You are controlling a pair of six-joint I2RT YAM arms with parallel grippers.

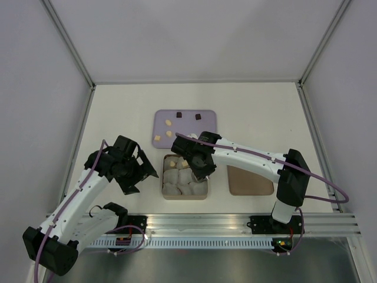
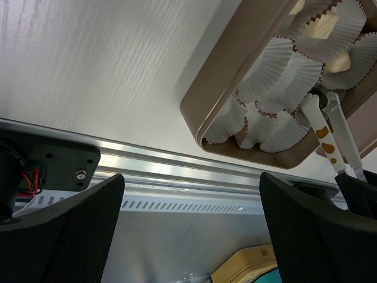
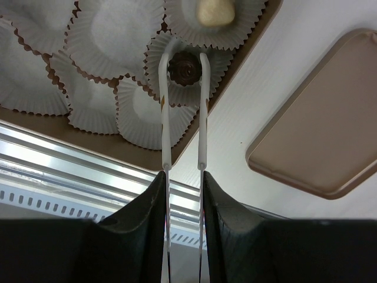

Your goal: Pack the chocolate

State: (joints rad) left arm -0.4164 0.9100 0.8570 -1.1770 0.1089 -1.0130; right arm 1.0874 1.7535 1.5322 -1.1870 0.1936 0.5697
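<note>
My right gripper (image 3: 183,180) is shut on white tongs (image 3: 166,118). The tong tips pinch a dark brown chocolate (image 3: 186,66) inside a white paper cup (image 3: 140,112) at the right edge of the tan box (image 3: 35,121). A cream chocolate (image 3: 214,12) lies in the neighbouring cup. In the top view the right gripper (image 1: 197,159) hovers over the box's (image 1: 185,197) far right part. More chocolates lie on the purple tray (image 1: 188,127): two dark (image 1: 178,115) and three cream (image 1: 168,122). My left gripper (image 1: 138,171) is open and empty, left of the box (image 2: 224,82).
The flat brown lid (image 1: 250,180) lies right of the box and shows in the right wrist view (image 3: 327,135). The aluminium rail (image 1: 235,224) runs along the near edge. White walls close in the table on three sides.
</note>
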